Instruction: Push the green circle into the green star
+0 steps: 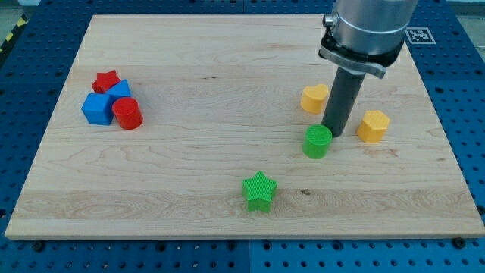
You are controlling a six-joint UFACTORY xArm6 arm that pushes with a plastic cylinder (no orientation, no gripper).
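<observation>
**Tip set behind the green circle, star waiting below-left**

There is no hand on this arm to be spread or pressed together; it ends in a plain dark rod, and my tip [334, 134] stands at the upper-right edge of the green circle [317, 141], touching it or just beside it; the exact contact is too fine to tell. The green star [260, 190] lies near the view's bottom, down and to the left of the circle, with bare worktop [189, 174] between them.

The line from tip through circle to star looks roughly right, so the risks are of aim; a round block tends to roll off a narrow rod, so a push even slightly off its centre would likely send it curving past the star; the star's points could also deflect it into a glancing touch, or the star itself might be shoved toward the worktop's bottom edge, which is near. Two yellow blocks flank the rod: a yellow heart-like block [314, 98] just to the view's left and a yellow hexagon-like block [373, 126] to the right; a wide repositioning sweep could knock either.

The blocks look like matte, finely ribbed plastic; the worktop is pale, smooth wood grain. Far at the view's left, a red star [107, 80], a red cylinder [127, 113] and two blue blocks [98, 107] huddle together, well apart from the action.
</observation>
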